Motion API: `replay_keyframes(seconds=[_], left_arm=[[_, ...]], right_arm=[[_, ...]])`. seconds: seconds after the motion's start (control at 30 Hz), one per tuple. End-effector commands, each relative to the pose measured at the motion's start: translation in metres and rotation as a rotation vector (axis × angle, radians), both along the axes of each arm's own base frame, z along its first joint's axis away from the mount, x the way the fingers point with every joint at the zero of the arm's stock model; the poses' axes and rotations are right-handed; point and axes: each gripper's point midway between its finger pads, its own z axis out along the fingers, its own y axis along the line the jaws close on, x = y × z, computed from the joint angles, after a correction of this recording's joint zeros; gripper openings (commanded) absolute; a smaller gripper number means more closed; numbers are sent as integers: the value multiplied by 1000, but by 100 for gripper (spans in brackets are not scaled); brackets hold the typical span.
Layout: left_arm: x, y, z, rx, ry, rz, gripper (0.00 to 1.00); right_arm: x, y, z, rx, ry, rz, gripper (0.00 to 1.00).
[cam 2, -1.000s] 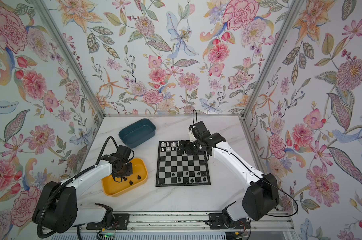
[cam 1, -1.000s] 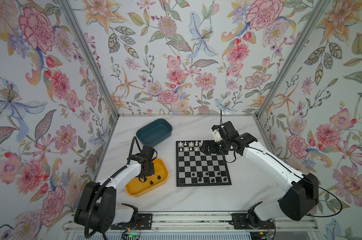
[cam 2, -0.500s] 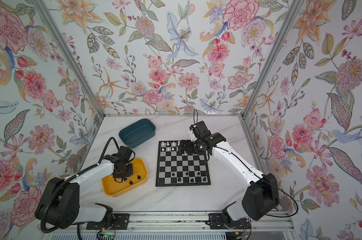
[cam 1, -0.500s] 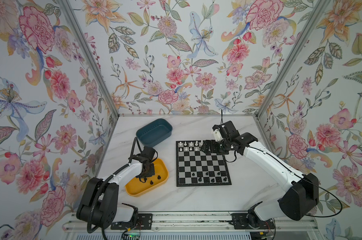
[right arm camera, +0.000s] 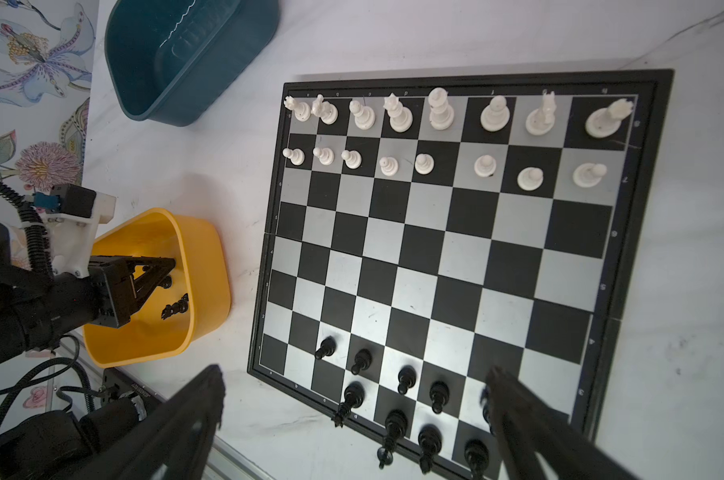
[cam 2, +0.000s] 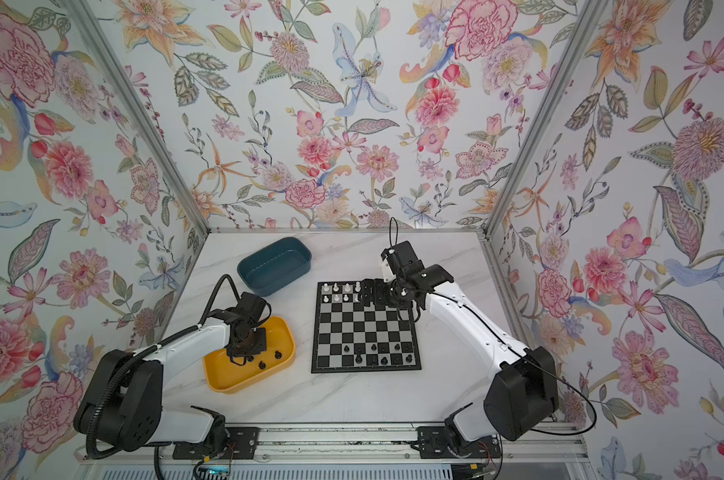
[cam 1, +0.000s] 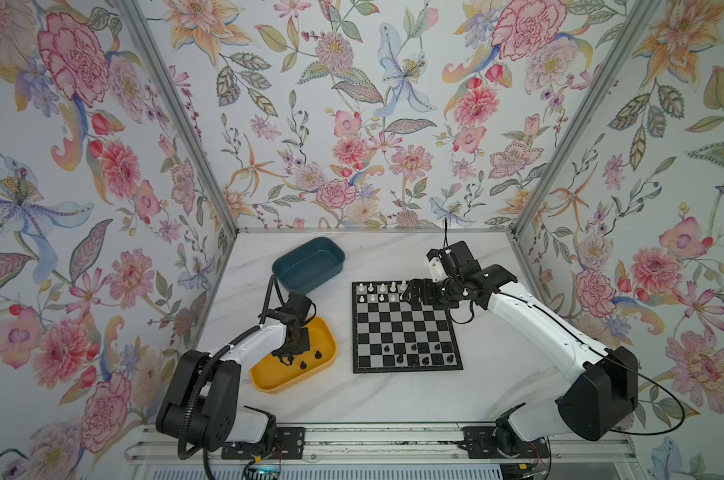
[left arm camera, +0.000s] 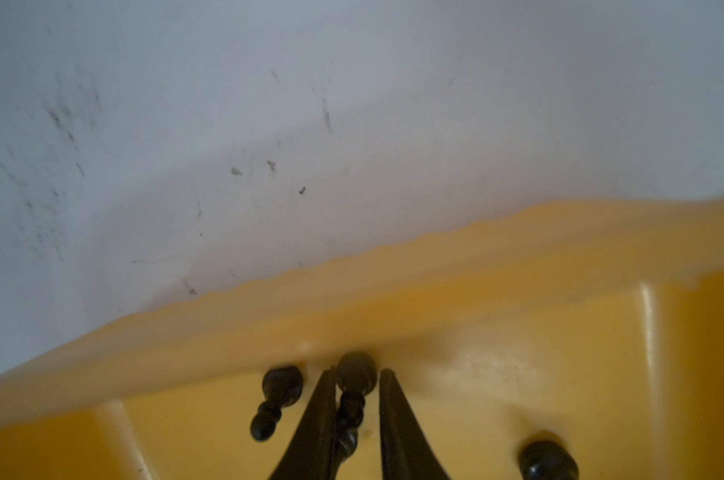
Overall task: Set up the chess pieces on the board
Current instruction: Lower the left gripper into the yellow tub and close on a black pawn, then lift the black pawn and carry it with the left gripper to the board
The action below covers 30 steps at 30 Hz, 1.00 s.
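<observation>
Inside yellow tray (cam 1: pixel 283 385): left gripper (left arm camera: pixel 358 371) narrowed round lying black piece (left arm camera: pixel 350 409), not yet clamped; pickup likely next. Right gripper (right arm camera: pixel 354 374) wide, empty.

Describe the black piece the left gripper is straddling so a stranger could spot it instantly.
Look in the yellow tray left of the board. Near its wall, the black piece lies between the fingers of the left gripper. The neighbouring piece lies just outside them.
</observation>
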Motion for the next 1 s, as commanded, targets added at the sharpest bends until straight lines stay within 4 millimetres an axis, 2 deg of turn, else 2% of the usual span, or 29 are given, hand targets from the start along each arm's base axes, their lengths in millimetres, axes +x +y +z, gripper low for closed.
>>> replay_keyframes(seconds=[0.0,0.33,0.53,0.7,0.97], left_arm=[[2,4,0,13,6,1,21],[7,4,3,23,13,-8,9],[13,0,8,11,7,-21,6],[23,-7,24,-19,-17,-34,5],[41,-28,61,-74,-90,-59,6]], right_arm=[[1,-2,-5,-13,11,3,99],[3,-1,-6,-12,14,4,99],[4,0,-5,-11,12,4,99],[3,0,-4,-9,13,3,99],[-3,-4,-3,-8,7,3,99]])
